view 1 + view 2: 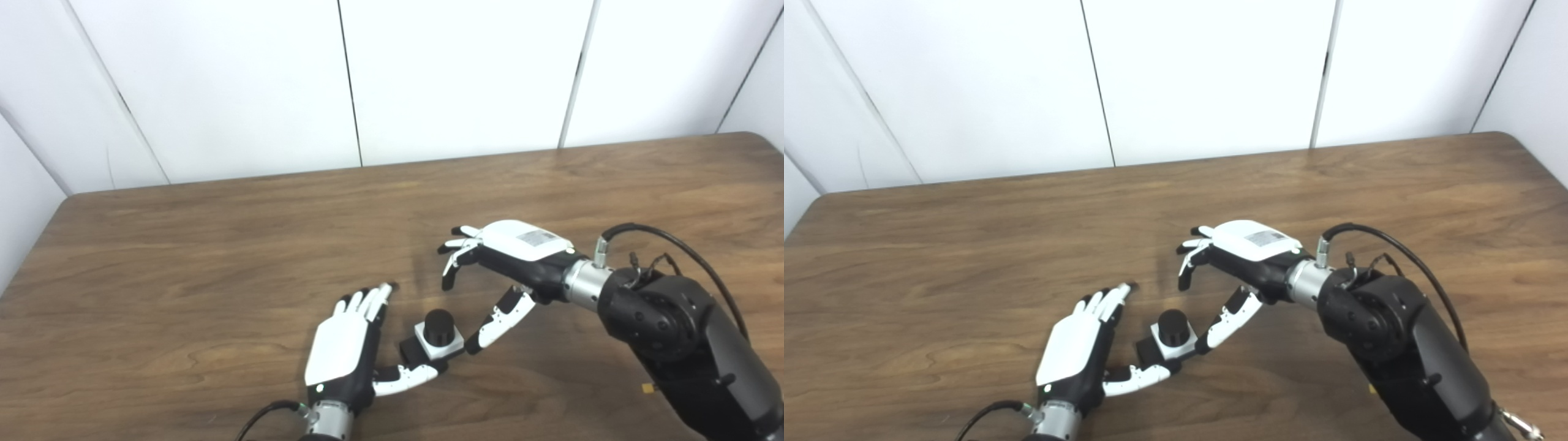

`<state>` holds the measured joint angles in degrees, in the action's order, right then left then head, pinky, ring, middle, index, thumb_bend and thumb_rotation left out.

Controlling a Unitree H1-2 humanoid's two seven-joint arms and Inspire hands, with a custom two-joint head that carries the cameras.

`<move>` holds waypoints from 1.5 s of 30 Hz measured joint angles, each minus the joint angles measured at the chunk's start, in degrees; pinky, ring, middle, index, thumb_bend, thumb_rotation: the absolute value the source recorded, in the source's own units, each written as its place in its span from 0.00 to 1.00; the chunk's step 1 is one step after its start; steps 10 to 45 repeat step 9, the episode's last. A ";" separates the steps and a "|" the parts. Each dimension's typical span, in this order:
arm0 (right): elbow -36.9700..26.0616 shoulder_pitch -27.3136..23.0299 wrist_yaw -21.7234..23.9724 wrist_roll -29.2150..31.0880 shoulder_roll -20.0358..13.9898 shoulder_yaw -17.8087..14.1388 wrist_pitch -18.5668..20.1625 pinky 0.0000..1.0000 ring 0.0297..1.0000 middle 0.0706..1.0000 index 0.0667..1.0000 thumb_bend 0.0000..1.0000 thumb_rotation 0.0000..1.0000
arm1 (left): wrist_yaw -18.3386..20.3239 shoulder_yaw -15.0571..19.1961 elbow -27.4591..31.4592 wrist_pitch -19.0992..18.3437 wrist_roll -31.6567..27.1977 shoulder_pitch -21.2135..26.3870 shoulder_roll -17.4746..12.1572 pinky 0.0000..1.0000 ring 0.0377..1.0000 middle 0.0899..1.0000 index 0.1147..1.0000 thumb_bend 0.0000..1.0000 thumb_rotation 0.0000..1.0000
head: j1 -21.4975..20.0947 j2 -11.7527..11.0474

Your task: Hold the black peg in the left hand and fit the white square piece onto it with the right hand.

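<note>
The black peg (438, 324) stands on the table with the white square piece (442, 349) seated around it; a black base part (408, 350) shows at the lower left. My left hand (343, 349) lies open just left of it, fingers stretched flat, thumb reaching under the base. Up and to the right of the peg, my right hand (508, 257) hovers open with curled fingers. Its thumb tip sits next to the white piece's right edge. Neither hand holds the assembly.
The wooden table (184, 275) runs back to white wall panels (465, 73). My right forearm (674, 331), with its black cable, crosses the lower right. The left table edge lies near the wall corner.
</note>
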<state>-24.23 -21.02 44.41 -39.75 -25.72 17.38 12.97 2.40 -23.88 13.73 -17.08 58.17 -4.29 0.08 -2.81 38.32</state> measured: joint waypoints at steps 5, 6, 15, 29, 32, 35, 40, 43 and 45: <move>0.00 1.51 -0.11 0.64 -1.17 -2.08 0.17 0.96 1.00 0.92 0.73 0.97 0.45 | 0.13 1.52 0.98 0.29 -2.80 -0.23 -0.33 1.00 1.00 1.00 1.00 0.98 0.74 | -0.18 -0.09; 0.00 1.89 -0.13 0.86 -1.27 -2.71 0.36 0.95 1.00 0.92 0.73 0.98 0.45 | 0.14 2.09 1.24 0.55 -3.83 -0.29 -0.44 1.00 1.00 1.00 1.00 0.98 0.75 | -0.18 -0.17; 0.00 2.59 -0.35 1.30 -1.50 -4.00 1.01 0.95 1.00 0.93 0.76 1.00 0.47 | 0.05 3.48 1.33 1.78 -6.19 -0.42 -1.24 1.00 1.00 1.00 1.00 0.98 0.79 | -0.26 -0.35; 0.00 2.59 -0.35 1.30 -1.50 -4.00 1.01 0.95 1.00 0.93 0.76 1.00 0.47 | 0.05 3.48 1.33 1.78 -6.19 -0.42 -1.24 1.00 1.00 1.00 1.00 0.98 0.79 | -0.26 -0.35; 0.00 2.59 -0.35 1.30 -1.50 -4.00 1.01 0.95 1.00 0.93 0.76 1.00 0.47 | 0.05 3.48 1.33 1.78 -6.19 -0.42 -1.24 1.00 1.00 1.00 1.00 0.98 0.79 | -0.26 -0.35; 0.00 2.59 -0.35 1.30 -1.50 -4.00 1.01 0.95 1.00 0.93 0.76 1.00 0.47 | 0.05 3.48 1.33 1.78 -6.19 -0.42 -1.24 1.00 1.00 1.00 1.00 0.98 0.79 | -0.26 -0.35; 0.00 2.59 -0.35 1.30 -1.50 -4.00 1.01 0.95 1.00 0.93 0.76 1.00 0.47 | 0.05 3.48 1.33 1.78 -6.19 -0.42 -1.24 1.00 1.00 1.00 1.00 0.98 0.79 | -0.26 -0.35; 0.00 2.59 -0.35 1.30 -1.50 -4.00 1.01 0.95 1.00 0.93 0.76 1.00 0.47 | 0.05 3.48 1.33 1.78 -6.19 -0.42 -1.24 1.00 1.00 1.00 1.00 0.98 0.79 | -0.26 -0.35; 0.00 2.59 -0.35 1.30 -1.50 -4.00 1.01 0.95 1.00 0.93 0.76 1.00 0.47 | 0.05 3.48 1.33 1.78 -6.19 -0.42 -1.24 1.00 1.00 1.00 1.00 0.98 0.79 | -0.26 -0.35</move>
